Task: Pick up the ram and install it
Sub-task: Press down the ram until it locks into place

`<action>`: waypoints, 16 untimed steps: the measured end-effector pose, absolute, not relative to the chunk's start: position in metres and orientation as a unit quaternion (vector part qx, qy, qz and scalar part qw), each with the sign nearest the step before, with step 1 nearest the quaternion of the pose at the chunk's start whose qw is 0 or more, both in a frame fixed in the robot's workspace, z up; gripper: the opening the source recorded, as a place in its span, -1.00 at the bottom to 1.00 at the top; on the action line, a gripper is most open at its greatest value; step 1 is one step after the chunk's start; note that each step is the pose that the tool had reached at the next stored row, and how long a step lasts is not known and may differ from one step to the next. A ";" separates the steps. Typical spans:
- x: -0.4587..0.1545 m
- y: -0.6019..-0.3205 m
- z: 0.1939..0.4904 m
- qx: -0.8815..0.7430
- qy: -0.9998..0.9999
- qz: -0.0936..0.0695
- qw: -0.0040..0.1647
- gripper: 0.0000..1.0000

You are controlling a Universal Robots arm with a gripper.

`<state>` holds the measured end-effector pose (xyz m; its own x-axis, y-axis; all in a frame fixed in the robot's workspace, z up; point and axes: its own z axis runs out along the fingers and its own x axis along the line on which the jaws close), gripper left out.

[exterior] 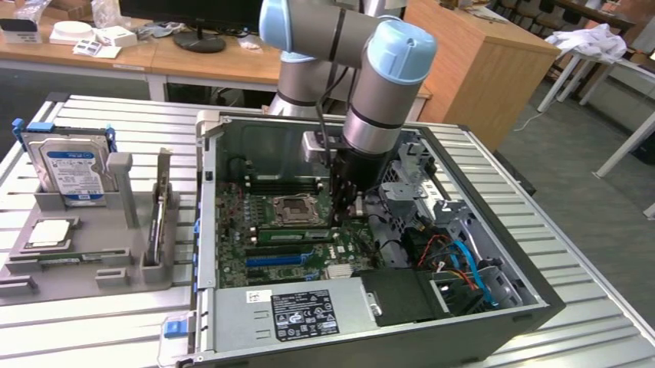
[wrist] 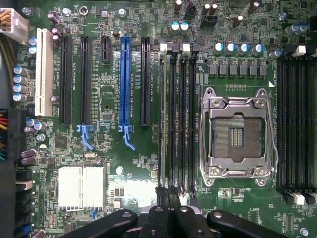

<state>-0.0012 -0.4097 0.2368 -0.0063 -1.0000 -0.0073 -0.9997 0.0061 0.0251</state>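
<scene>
The long, thin green ram stick (wrist: 162, 111) stands seated edge-on in the motherboard slot at nine o'clock of the square silver processor socket (wrist: 237, 134), beside black empty slots. The black pincer (wrist: 171, 194) is pressed together, its tips at the stick's near end; contact is hard to make out. In the exterior view that slot is visible inside the open grey computer case (exterior: 511, 307) on the slatted metal bench (exterior: 103, 322).

Gripper (wrist: 171, 218) fingers closed together, just above motherboard (wrist: 129, 188). Ram (wrist: 162, 114) sits edge-on in the outermost slot of the memory bank beside the empty CPU socket (wrist: 237, 134). Blue PCIe slot (wrist: 125, 84) and silver heatsink (wrist: 81, 187) nearby.
</scene>
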 end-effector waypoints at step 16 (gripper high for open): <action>-0.001 -0.410 0.248 0.705 -0.709 -0.011 0.006 -0.79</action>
